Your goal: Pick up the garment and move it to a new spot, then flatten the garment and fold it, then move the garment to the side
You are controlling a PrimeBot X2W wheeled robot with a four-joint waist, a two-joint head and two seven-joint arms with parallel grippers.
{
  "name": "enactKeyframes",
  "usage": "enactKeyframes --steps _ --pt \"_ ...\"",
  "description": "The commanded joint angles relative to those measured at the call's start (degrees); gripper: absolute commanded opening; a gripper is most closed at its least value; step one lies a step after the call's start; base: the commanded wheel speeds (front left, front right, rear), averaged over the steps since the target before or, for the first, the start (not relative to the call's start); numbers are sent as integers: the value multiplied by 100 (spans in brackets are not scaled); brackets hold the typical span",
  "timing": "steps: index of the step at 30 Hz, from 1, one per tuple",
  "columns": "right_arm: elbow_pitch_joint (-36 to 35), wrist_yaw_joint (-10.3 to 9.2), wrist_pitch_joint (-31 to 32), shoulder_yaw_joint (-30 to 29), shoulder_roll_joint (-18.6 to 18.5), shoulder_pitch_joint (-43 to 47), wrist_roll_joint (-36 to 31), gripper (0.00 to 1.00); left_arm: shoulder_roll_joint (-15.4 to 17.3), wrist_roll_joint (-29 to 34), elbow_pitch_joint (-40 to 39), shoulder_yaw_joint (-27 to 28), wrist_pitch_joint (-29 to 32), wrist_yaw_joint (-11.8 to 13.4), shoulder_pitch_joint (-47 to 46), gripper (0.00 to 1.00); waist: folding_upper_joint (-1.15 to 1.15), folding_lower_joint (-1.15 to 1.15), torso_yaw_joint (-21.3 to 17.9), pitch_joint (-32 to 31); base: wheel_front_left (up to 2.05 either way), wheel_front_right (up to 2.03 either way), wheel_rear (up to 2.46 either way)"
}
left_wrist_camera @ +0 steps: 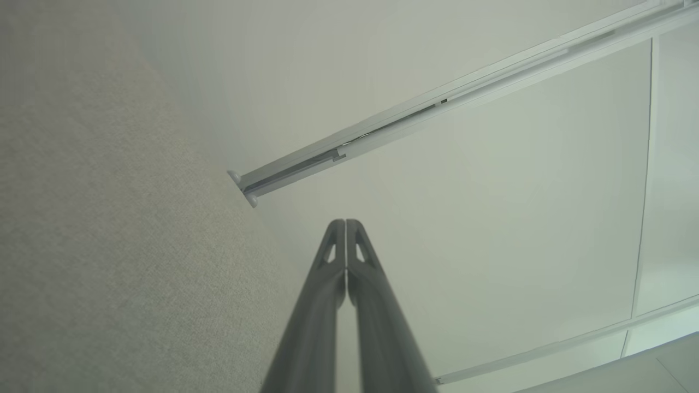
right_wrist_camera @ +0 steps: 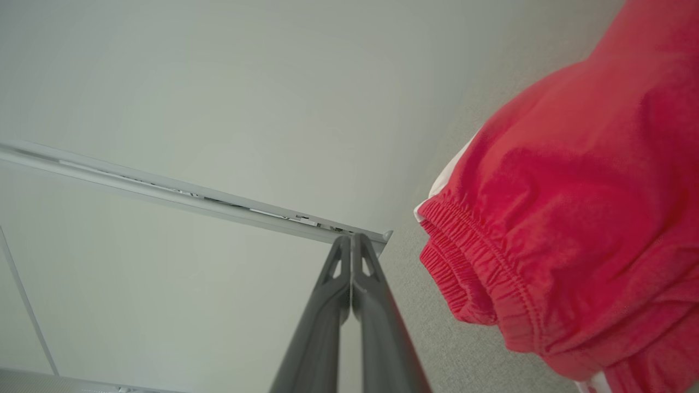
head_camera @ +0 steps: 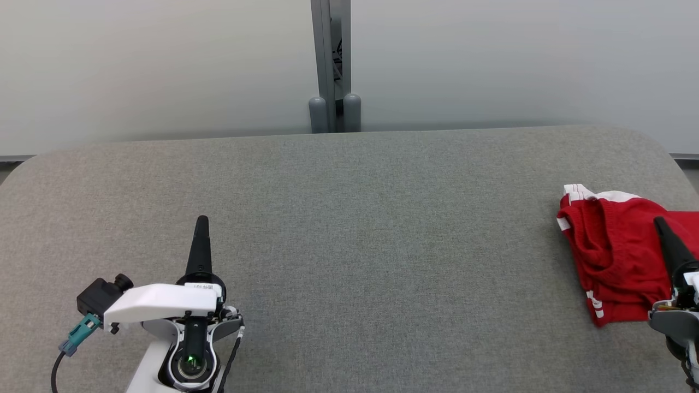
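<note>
**Red garment parked at the table's right end – little margin there**

The garment, red with white trim, lies bunched at the far right of the grey table, running out of the head view's right side, so how close it sits to the edge cannot be told. The right gripper shows in front of it with its fingers pressed together, pinching nothing; in the right wrist view the cloth's gathered hem sits beside the fingers, not between them. The left gripper is likewise pressed together and empty, well apart at the lower left.

Judged risks: a push with joined fingers may shove the cloth off the right end, and a pinch on the top layer alone may let the bundle unravel.

Open room lies leftward – the whole middle of the table is bare, bounded at the back by the wall post.
</note>
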Motion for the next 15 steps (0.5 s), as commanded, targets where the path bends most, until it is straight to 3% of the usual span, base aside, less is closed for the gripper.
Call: enactKeyframes --steps 1,15 --pt "39 12 68 -58 -75 -140 132 0 24 -102 9 -4 -16 -49 -205 0 0 0 2 1 0 0 0" --pt "276 13 295 -194 -138 -348 799 0 -69 -759 193 -70 -61 -177 -384 0 0 0 23 14 0 0 0"
